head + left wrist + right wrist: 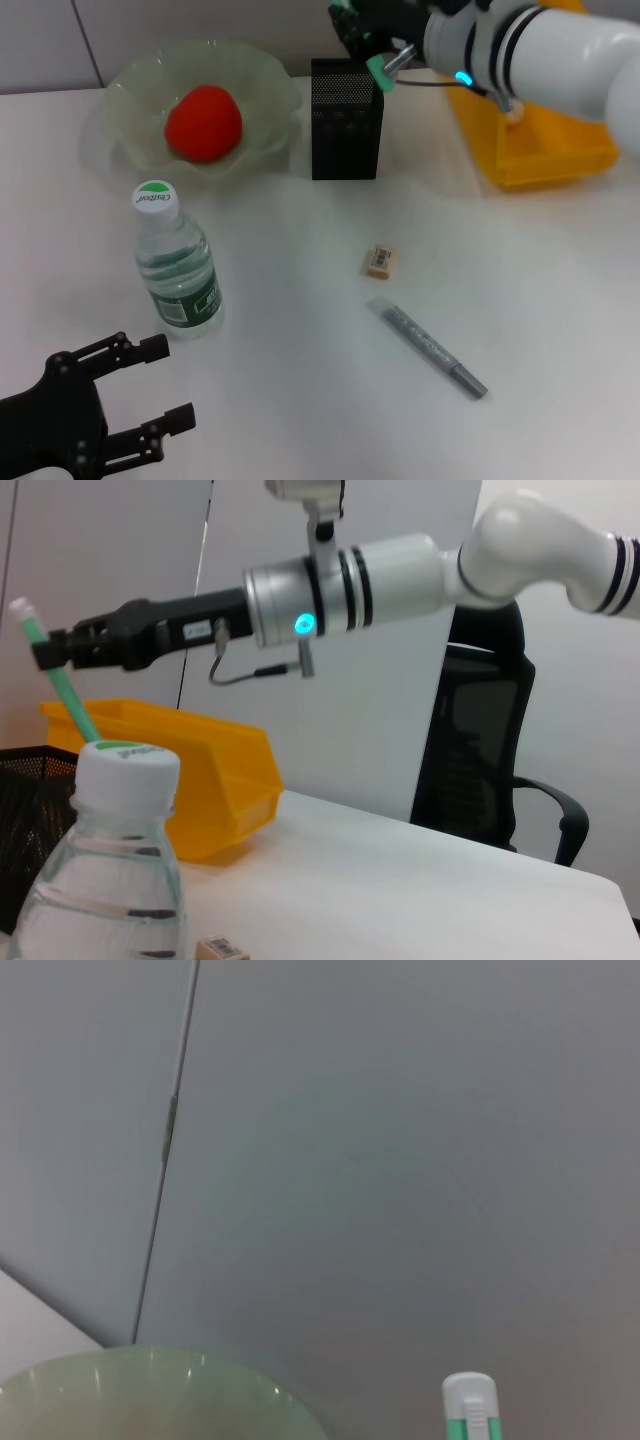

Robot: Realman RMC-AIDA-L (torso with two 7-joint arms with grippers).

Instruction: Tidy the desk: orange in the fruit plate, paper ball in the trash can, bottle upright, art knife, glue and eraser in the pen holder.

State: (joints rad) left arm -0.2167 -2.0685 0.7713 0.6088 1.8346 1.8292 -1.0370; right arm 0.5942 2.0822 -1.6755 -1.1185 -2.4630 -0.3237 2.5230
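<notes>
Head view: left claw (150, 385) spread wide, empty, at 7 o'clock on the desk (300, 400). Bottle (177, 262) stands upright just beyond it. Grey stick (430, 348) lies at 5 o'clock, eraser (379, 260) just past it, near centre. Farther, orange (203, 123) sits in the plate (270, 80) at 11 o'clock; holder (345, 120) at 12. Right claw (368, 52) grips a green knife over the holder. Yellow can (545, 150) at 2 o'clock.

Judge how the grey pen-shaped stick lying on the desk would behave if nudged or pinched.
The grey stick looks round and lies flat on the desk, so a sideways nudge would probably roll it. It seems rigid and light. Being slim and low, it leaves a gripper little to pinch.
</notes>
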